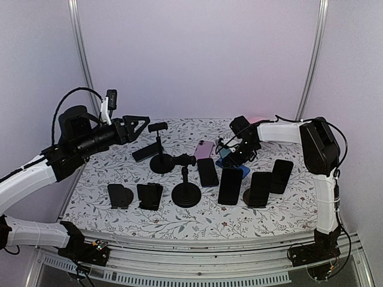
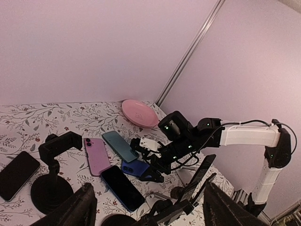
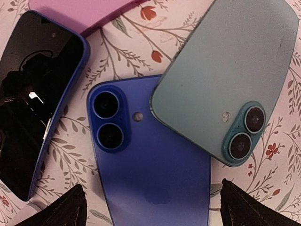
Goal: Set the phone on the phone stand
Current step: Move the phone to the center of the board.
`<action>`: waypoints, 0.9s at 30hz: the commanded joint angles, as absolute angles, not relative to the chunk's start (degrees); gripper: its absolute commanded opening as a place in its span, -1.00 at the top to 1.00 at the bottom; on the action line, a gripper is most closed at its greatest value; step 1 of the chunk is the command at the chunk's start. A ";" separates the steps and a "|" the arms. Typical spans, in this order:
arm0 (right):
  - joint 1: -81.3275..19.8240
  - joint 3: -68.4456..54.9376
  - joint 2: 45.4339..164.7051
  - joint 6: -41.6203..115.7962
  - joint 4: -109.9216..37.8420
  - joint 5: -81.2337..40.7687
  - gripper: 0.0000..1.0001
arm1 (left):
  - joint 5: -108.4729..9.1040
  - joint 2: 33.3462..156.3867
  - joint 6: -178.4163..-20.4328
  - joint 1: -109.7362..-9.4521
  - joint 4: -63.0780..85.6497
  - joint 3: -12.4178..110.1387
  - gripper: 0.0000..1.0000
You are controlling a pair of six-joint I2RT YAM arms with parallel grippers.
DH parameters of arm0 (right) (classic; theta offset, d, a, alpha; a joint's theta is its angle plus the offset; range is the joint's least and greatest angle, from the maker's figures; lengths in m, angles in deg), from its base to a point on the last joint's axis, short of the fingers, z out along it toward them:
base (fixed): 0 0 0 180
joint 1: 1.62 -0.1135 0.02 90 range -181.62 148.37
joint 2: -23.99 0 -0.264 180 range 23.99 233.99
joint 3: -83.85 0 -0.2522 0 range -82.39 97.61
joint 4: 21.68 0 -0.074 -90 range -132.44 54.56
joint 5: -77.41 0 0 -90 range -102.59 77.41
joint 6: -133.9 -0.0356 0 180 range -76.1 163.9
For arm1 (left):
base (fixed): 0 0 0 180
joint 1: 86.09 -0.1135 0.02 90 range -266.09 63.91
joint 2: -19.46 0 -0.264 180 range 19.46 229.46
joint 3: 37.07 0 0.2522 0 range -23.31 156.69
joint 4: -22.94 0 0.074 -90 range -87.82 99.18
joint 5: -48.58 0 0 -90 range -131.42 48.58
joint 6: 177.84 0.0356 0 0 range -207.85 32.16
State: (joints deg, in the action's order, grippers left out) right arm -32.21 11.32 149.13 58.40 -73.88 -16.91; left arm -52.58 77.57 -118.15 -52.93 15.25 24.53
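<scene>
A dark blue phone (image 3: 155,179) lies face down on the floral table, a teal phone (image 3: 225,84) overlapping its upper right corner. My right gripper (image 3: 157,207) is open, low over the blue phone, one fingertip on each side of its lower half, touching nothing that I can see. The left wrist view shows the same gripper (image 2: 155,172) over the blue phone (image 2: 134,167). Empty stands are a clamp stand (image 1: 160,156), a round-base stand (image 1: 186,192) and two small wedge stands (image 1: 120,195) (image 1: 149,196). My left gripper (image 1: 136,127) is open and empty, raised at the left.
A black-screen phone (image 3: 33,103) and a pink phone (image 3: 80,12) lie left of the blue one. Three dark phones (image 1: 230,186) (image 1: 260,189) (image 1: 280,176) stand propped at the front right. A pink plate (image 2: 140,113) sits at the back.
</scene>
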 commanded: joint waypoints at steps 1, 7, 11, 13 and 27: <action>-32.04 10.51 150.30 58.09 -72.99 -12.67 -0.98 | -54.30 78.03 -118.47 -54.14 15.87 26.40 -0.56; -32.69 13.20 152.90 58.63 -75.15 -12.82 -0.98 | -54.57 78.43 -118.34 -54.62 15.69 27.03 -0.55; -32.74 14.82 154.44 58.30 -75.99 -12.74 -1.00 | -54.76 78.77 -118.41 -54.88 15.77 27.44 -0.56; -32.68 15.17 154.61 58.20 -75.31 -12.21 -0.98 | -54.86 78.99 -118.42 -55.04 15.65 27.78 -0.55; -25.49 30.00 160.39 48.24 -80.24 -4.96 -0.56 | -54.87 78.79 -118.68 -55.25 14.97 28.72 -0.55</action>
State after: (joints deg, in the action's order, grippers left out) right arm -27.34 26.89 158.86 52.20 -78.56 -8.56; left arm -54.33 78.77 -118.17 -54.50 14.94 27.17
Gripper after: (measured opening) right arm 0.756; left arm 0.776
